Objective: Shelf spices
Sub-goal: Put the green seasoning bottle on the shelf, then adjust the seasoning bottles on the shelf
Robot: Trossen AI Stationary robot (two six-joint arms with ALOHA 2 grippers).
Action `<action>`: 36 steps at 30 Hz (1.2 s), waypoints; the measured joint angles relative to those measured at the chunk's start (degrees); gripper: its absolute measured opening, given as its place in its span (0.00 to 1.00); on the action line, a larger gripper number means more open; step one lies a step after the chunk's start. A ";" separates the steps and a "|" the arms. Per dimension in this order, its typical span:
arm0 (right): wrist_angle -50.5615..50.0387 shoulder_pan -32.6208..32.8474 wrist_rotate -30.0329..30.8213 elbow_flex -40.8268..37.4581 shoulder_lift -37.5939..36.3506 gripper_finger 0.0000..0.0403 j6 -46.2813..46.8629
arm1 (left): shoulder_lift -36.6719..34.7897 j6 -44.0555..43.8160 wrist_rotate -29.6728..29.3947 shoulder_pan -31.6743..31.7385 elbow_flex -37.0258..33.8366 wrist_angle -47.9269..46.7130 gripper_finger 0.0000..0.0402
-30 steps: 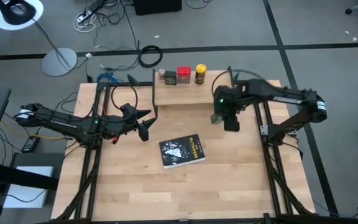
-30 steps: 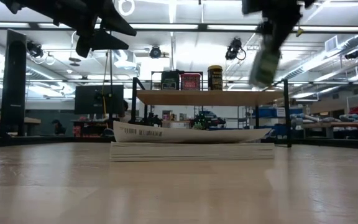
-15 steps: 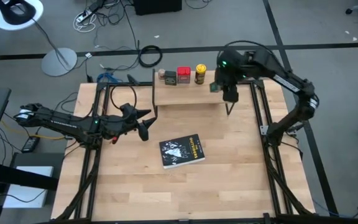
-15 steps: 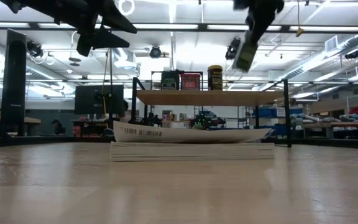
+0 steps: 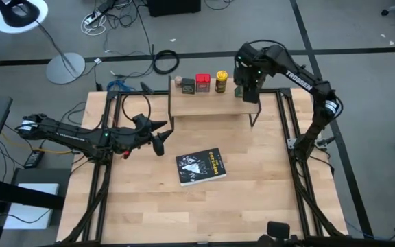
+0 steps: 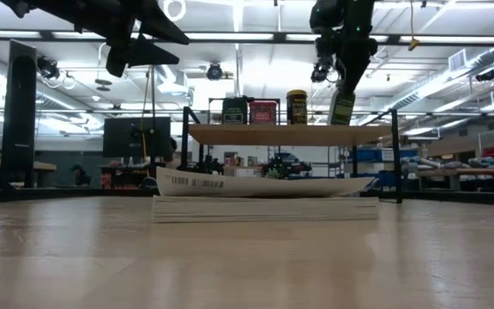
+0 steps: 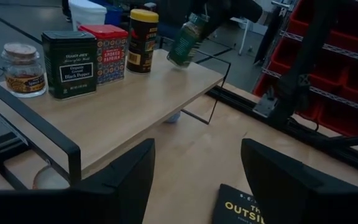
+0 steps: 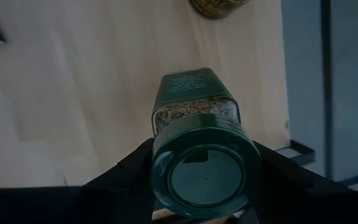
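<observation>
My right gripper (image 5: 247, 88) is shut on the green-topped jar (image 8: 194, 102) above the right end of the shelf (image 5: 204, 104). In the low view the jar (image 6: 343, 107) hangs tilted just above the plank (image 6: 290, 134). On the plank stand the pale little jar (image 7: 22, 68), the dark green-black tin (image 7: 70, 64), the red tin (image 7: 109, 53) and the yellow-topped jar (image 7: 142, 40). My left gripper (image 5: 160, 140) is open and hovers above the table, left of the shelf's front. My right gripper holds the green-topped jar by its cap end (image 8: 205, 168), pinched between the two fingers (image 8: 129, 171). They come from above, pointing down. The jar (image 7: 185, 42) hangs tilted below them, its bottom close over the shelf's right end. Whether it touches the plank I cannot tell.
A flat black book (image 5: 201, 166) lies on the tabletop in front of the shelf. The shelf's thin black legs (image 5: 254, 116) stand at its right end. The table's black frame rails (image 5: 290, 137) run along both sides. Bare plank (image 7: 123, 118) lies in front of the row of spices.
My right gripper has carried the green-topped jar from over the table in front of the shelf's right end toward the far edge, rising first. It has then come down over the shelf's right end. The jar has stayed tilted in its hold.
</observation>
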 joint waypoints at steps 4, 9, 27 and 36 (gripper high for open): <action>0.06 -1.09 -2.42 0.00 0.10 0.49 -0.02 | 0.00 0.96 0.00 0.00 0.00 0.01 0.60; 0.71 -1.18 -2.73 0.00 0.11 0.49 -0.50 | 0.00 1.01 0.00 0.00 0.00 0.01 0.60; 3.82 -1.02 -2.69 -0.01 0.26 0.76 0.17 | 0.00 0.99 0.50 0.00 0.00 0.01 0.60; 4.56 -1.00 -2.64 0.00 0.26 0.76 0.22 | 0.00 0.99 0.50 0.00 0.00 -0.03 0.60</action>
